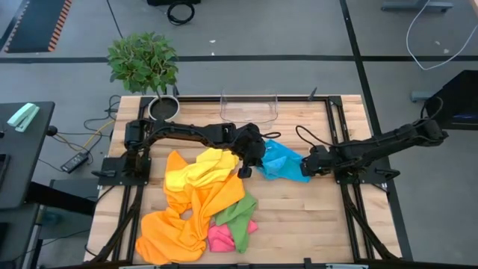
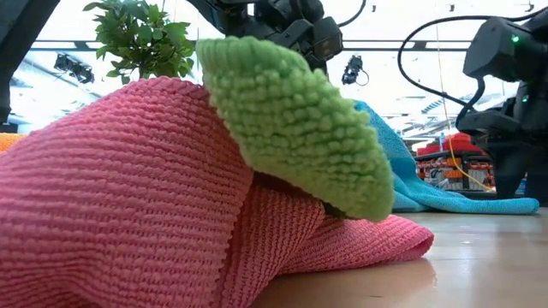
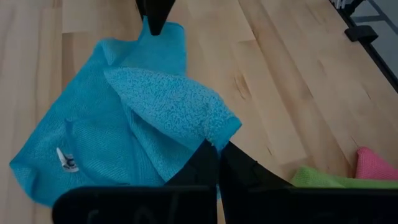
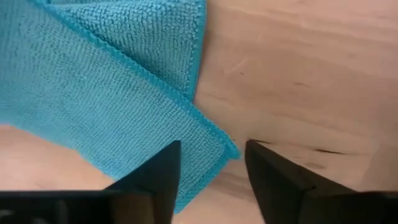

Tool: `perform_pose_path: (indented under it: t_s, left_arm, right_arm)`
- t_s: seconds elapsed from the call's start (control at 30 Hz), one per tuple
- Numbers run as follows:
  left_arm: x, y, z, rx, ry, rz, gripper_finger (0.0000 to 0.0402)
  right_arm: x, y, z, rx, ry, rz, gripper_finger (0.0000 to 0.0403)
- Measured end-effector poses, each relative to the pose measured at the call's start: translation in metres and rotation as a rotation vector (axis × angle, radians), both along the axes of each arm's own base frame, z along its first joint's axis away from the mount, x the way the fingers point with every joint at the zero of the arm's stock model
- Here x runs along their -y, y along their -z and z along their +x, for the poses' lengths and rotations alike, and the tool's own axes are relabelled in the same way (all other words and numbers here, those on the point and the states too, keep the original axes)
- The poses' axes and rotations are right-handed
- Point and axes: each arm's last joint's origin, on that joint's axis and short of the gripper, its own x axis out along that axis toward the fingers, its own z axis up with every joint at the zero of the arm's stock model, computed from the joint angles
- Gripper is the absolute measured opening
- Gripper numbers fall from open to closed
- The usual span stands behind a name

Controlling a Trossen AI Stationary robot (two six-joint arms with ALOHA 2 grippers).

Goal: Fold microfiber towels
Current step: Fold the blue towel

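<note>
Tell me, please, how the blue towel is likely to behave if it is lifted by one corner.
The blue towel will probably hang limp: where the left hand pinches a corner, the rest drapes in soft folds. It looks light, since a raised flap holds up without sagging flat. Its looped pile should grip rather than slip. The right hand stands open over another corner.

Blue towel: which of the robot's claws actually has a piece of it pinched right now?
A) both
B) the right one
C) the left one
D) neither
C. The left gripper is shut on a raised fold of the blue towel, while the right gripper stands open at a corner of it on the table, fingers apart and not clamping it.
</note>
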Motion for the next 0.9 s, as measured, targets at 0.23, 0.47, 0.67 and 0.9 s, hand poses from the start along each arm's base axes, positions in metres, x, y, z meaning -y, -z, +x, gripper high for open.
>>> perform_pose_path:
  t_s: [0.23,0.47,0.67,0.9]
  left_arm:
    - [-0.002,0.0,-0.001,-0.006,-0.006,-0.001,0.0007]
    - [-0.012,0.001,-0.002,-0.03,-0.085,-0.064,0.0056]
    - [-0.022,0.005,-0.007,-0.107,-0.142,-0.1,0.0128]
    - [-0.025,0.012,-0.017,-0.207,-0.106,-0.066,0.0205]
  right_arm:
    - [0.0,-0.004,0.005,0.043,-0.063,-0.041,0.002]
    - [-0.002,-0.011,0.007,0.096,-0.114,0.01,0.0004]
    - [-0.006,-0.044,0.016,0.135,-0.189,-0.017,0.0002]
    - [-0.008,-0.099,0.021,0.151,-0.282,-0.073,0.0001]
